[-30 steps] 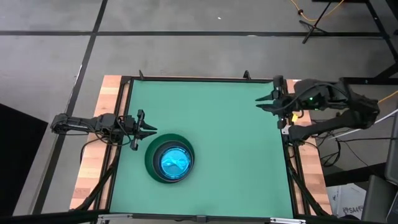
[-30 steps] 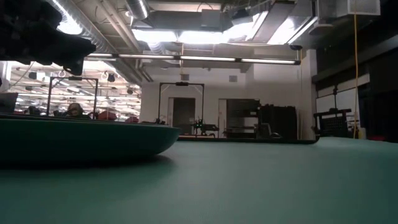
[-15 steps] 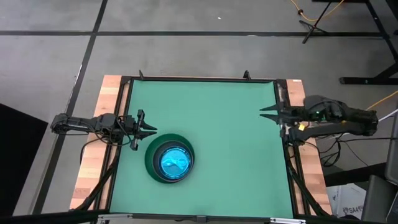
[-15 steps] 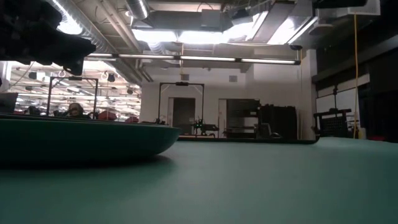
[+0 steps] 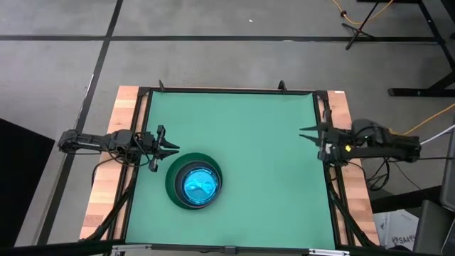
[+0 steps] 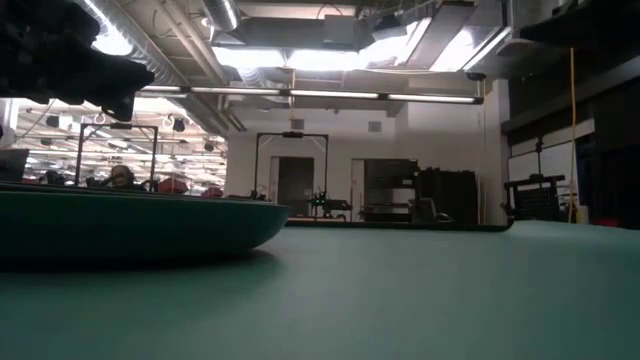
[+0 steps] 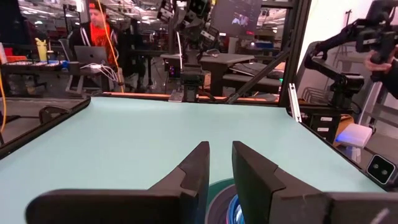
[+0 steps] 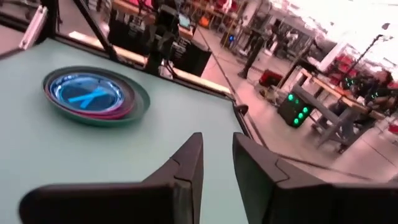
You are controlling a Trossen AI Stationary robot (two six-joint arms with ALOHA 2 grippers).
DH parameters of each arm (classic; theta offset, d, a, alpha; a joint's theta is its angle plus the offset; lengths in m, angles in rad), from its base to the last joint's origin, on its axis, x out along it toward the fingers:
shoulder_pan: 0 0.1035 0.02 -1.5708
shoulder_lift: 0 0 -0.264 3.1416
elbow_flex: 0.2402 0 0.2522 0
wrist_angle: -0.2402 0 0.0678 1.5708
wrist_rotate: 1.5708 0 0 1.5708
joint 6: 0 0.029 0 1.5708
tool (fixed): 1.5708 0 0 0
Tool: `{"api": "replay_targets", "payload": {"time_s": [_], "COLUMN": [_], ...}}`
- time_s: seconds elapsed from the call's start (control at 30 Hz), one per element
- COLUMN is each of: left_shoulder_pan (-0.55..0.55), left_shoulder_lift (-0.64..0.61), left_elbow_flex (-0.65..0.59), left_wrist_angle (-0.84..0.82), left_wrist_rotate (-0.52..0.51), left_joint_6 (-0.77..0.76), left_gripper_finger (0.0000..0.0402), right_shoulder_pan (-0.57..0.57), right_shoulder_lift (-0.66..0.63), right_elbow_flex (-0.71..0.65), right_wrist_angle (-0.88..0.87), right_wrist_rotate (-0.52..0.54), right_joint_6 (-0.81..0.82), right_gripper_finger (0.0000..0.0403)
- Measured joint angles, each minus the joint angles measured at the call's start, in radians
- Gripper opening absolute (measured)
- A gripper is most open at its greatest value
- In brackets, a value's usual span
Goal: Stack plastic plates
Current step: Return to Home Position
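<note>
Now plate stack [image 5: 193,183] near left edge; left gripper [image 5: 168,149], right gripper [image 5: 311,134] slightly parted.

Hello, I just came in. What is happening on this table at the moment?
The plastic plates are all in one stack on the green table, near its left side: a large dark green plate at the bottom, pink rims above it, a cyan one on top. Neither arm holds anything. The left gripper hovers just beside the stack, its fingers close together with only a narrow gap. The right gripper is at the table's right edge, far from the plates. The stacking looks finished.
</note>
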Motion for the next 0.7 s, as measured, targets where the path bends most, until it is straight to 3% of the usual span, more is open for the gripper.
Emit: {"api": "replay_targets", "payload": {"time_s": [0.33,0.7], "left_shoulder_pan": [0.0,0.0], "left_shoulder_lift": [0.0,0.0], "left_elbow_flex": [0.0,0.0], "left_wrist_angle": [0.0,0.0], "left_wrist_rotate": [0.0,0.0], "left_joint_6": [0.0,0.0], "left_gripper_finger": [0.0062,0.0062], "right_shoulder_pan": [0.0,0.0], "right_shoulder_lift": [-0.026,-0.027], "right_elbow_flex": [-0.267,-0.481], "right_wrist_angle": [0.39,0.672], "right_wrist_rotate": [-0.168,-0.191], "right_joint_6": [-0.001,-0.005], "right_gripper_finger": [0.0081,0.0081]}}
